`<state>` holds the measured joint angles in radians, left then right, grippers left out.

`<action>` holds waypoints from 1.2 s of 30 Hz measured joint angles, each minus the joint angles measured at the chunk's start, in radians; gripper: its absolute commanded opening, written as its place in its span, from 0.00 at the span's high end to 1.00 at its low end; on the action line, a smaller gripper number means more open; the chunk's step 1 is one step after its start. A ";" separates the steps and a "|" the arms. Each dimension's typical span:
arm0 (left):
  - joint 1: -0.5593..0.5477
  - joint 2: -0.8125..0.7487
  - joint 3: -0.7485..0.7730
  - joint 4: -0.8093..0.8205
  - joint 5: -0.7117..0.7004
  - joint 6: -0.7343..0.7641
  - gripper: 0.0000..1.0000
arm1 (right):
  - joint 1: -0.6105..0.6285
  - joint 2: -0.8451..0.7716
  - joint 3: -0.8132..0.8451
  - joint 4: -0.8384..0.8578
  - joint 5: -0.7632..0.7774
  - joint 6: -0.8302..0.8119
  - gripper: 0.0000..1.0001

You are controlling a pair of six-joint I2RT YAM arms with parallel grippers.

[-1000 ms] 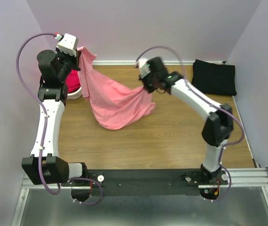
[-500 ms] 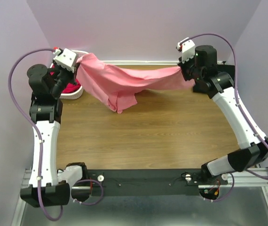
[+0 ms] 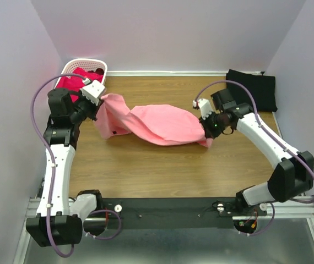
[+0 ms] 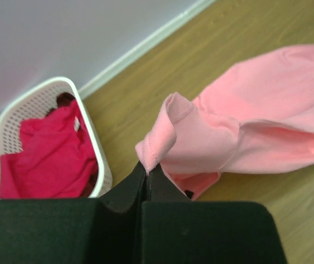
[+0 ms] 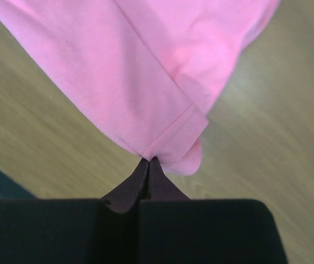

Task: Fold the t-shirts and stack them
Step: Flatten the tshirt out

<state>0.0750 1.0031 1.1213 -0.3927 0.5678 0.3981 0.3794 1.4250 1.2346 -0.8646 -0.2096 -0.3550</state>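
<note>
The left fingers (image 4: 147, 166) were closed on a hemmed edge of the pink t-shirt (image 3: 165, 125), and a small fold of cloth was pinched between their tips and stood up just beyond them in the left wrist view. The right fingers (image 5: 149, 160) were likewise closed on the same garment, with a stitched corner of it clamped at their very tips. The pink t-shirt was spread between the two pairs of fingers as a long, bunched band. It was raised at each gripped end, and its wrinkled middle was sagged onto the wooden tabletop (image 3: 162, 165). Below the left fingers a loose flap of it was seen hanging down towards the wood. A white slotted basket (image 4: 101, 165) was seen just to the left of the left fingers in the wrist view, against the wall. Magenta-red t-shirts (image 4: 49, 151) were heaped inside it, and one was draped over its near rim. A black t-shirt (image 3: 250, 89) was laid flat and folded on the tabletop, well beyond the right fingers and off to their right, in the far corner. It was touched by neither pair of fingers.
</note>
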 measured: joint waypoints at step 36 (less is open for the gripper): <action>0.000 0.163 -0.045 -0.059 0.008 0.111 1.00 | 0.160 0.214 -0.165 0.005 -0.063 -0.048 0.63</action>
<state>0.0750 1.1656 1.0763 -0.4519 0.5762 0.5091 0.5392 1.6390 1.0695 -0.8597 -0.2729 -0.4034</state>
